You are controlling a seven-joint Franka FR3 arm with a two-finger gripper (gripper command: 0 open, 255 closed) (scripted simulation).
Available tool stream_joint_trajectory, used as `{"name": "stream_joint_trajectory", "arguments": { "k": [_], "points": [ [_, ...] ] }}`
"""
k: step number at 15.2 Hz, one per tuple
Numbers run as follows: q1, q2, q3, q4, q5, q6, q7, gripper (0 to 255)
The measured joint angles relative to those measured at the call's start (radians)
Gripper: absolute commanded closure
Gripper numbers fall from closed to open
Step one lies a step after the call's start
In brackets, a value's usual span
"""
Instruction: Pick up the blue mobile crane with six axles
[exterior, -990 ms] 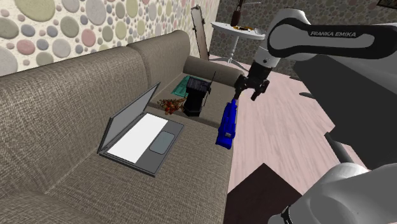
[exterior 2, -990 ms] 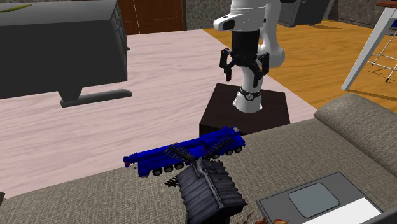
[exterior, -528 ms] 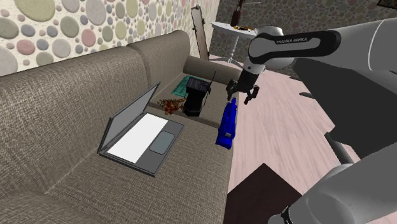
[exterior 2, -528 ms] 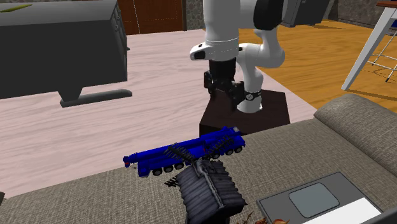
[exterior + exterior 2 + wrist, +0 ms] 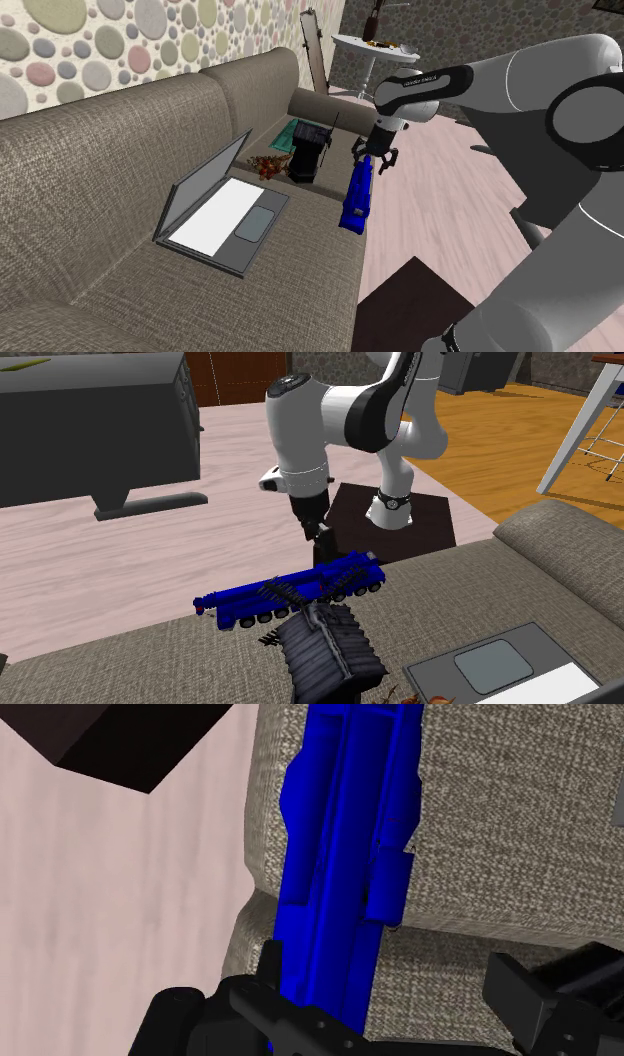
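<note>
Two black fingers [image 5: 255,1004] of the gripper [image 5: 385,969] stand apart with nothing clasped; one end of the blue mobile crane [image 5: 340,854] runs in between them, nearer one finger than the other, and whether that finger touches it cannot be told. In the shoulder view the gripper [image 5: 372,160] hangs low over the far end of the crane [image 5: 356,195], and in the second exterior view the gripper [image 5: 318,532] sits just above the wheeled body of the crane [image 5: 290,590], whose boom points to that view's left. The toy lies lengthwise along the front edge of the grey sofa [image 5: 110,150], right beside the drop to the pale plank floor [image 5: 200,552]. Just behind it on the seat stands a black ridged object [image 5: 330,647], with an open laptop [image 5: 215,210] farther along the cushions. Beyond the sofa's edge the dark box stand [image 5: 440,522] rests on the floor
</note>
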Motion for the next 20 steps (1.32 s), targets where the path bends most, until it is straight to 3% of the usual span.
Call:
{"name": "stream_joint_trajectory", "arguments": {
  "k": [3, 11, 12, 20],
  "points": [
    [-0.019, 0.088, -0.016, 0.037, 0.029, 0.025, 0.030, 0],
    [-0.025, 0.146, -0.016, 0.007, 0.053, 0.104, 0.017, 0],
    [-0.025, 0.147, -0.016, 0.005, 0.053, 0.107, 0.017, 255],
    [-0.025, 0.147, -0.016, 0.003, 0.054, 0.111, 0.016, 255]
  ]
}}
